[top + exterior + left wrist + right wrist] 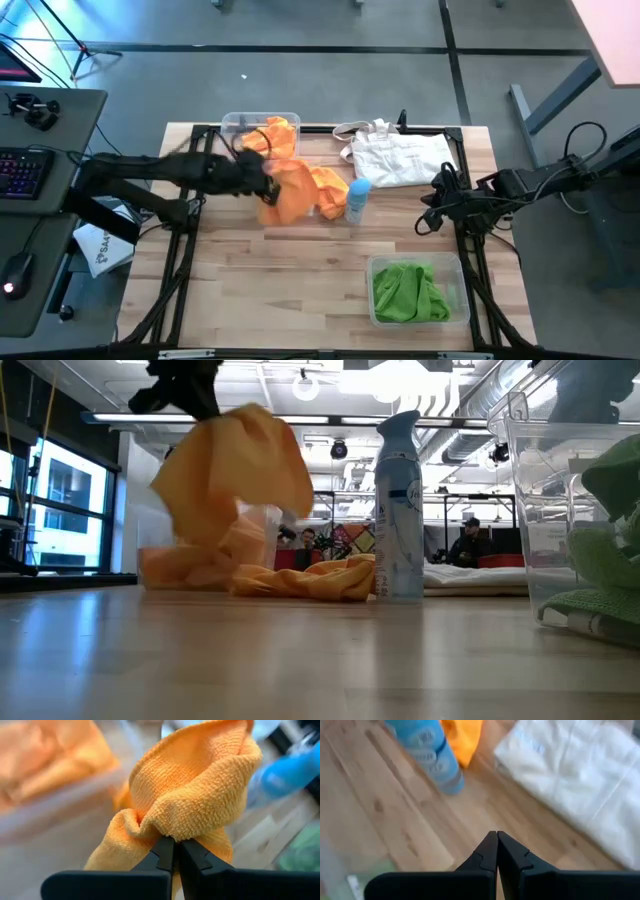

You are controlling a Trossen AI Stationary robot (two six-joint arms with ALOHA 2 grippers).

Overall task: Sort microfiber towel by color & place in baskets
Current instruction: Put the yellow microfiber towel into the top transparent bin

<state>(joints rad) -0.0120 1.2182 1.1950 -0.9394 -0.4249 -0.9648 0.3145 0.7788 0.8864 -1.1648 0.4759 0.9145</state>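
My left gripper (262, 183) is shut on an orange microfiber towel (292, 188) over the table's far-left middle; the same towel fills the left wrist view (192, 795) and hangs high in the low view (230, 470). More orange towels lie in the far clear basket (262, 132) and on the wood (328, 188). The near clear basket (455, 290) holds green towels (408, 292). My right gripper (428, 218) is shut and touches nothing, over bare wood (496, 836) near the right edge. My left gripper pinches a bunched fold of the orange towel (172, 832) between its two fingertips (165, 847), several layers gathered together. The towel is lifted, hanging below the gripper in the low view; whether its lower end (200, 550) touches the pile on the table, I cannot tell.
A light-blue spray bottle (357, 200) stands upright beside the orange pile. A white tote bag (400, 155) lies at the far right. Bare wood spreads across the near left of the table (260, 290). A keyboard and mouse sit on a desk to the left.
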